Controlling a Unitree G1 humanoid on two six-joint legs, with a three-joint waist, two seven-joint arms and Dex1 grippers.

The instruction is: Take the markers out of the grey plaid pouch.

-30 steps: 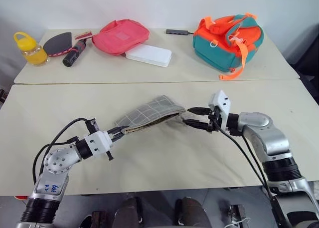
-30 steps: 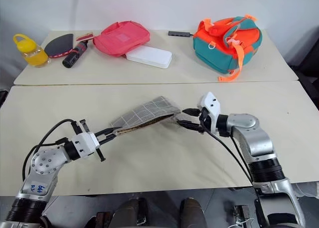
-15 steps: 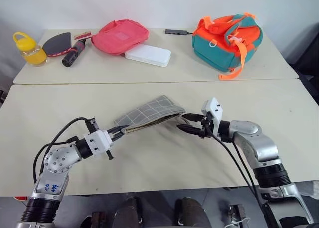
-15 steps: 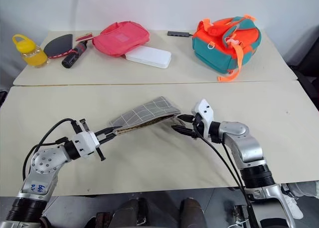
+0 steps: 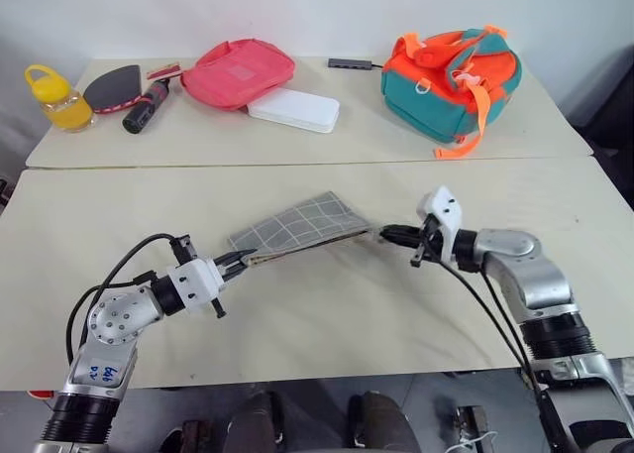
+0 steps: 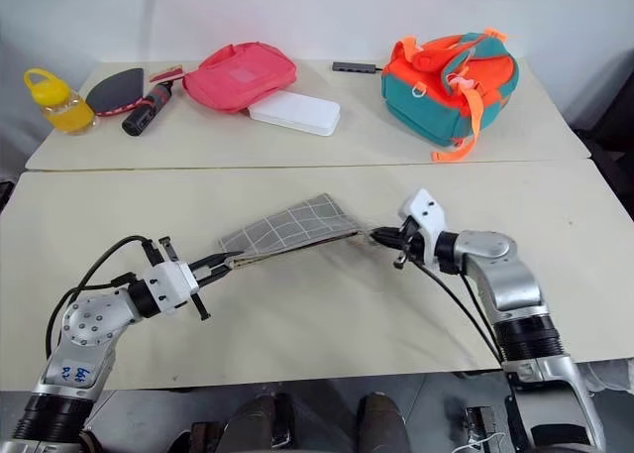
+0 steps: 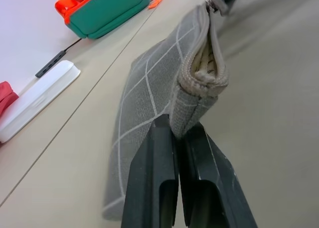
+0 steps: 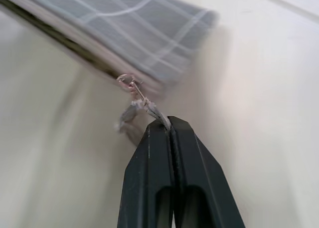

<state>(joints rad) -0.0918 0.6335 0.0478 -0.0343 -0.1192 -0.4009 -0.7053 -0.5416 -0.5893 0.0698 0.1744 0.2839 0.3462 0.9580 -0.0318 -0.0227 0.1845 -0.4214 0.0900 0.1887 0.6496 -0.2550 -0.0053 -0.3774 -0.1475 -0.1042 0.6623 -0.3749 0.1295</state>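
Near the middle of the front table [image 5: 327,324], the grey plaid pouch [image 5: 297,227] hangs stretched between both hands, lifted a bit off the surface. L hand [image 7: 178,138] is clamped shut on the pouch's closed end, same as a sec ago. R hand [image 8: 170,125] was open at the pouch's other end before; now its fingers are pinched tight on the zipper pull [image 8: 142,104] w/ its small metal ring, just beside the pouch's corner toward the table's right edge. So the change = pull is now caught, and R hand sits slightly further toward the right edge than half a sec ago, pouch pulled flatter. Zipper looks mostly open now; a dark seam shows along the edge in R wrist view, tan lining visible at L end. Markers not seen, prob inside. Judgement: unzip step is about done, nothing out so far. Next R lets go of the pull and goes to the open mouth for the markers while L holds firm; thin pull could slip
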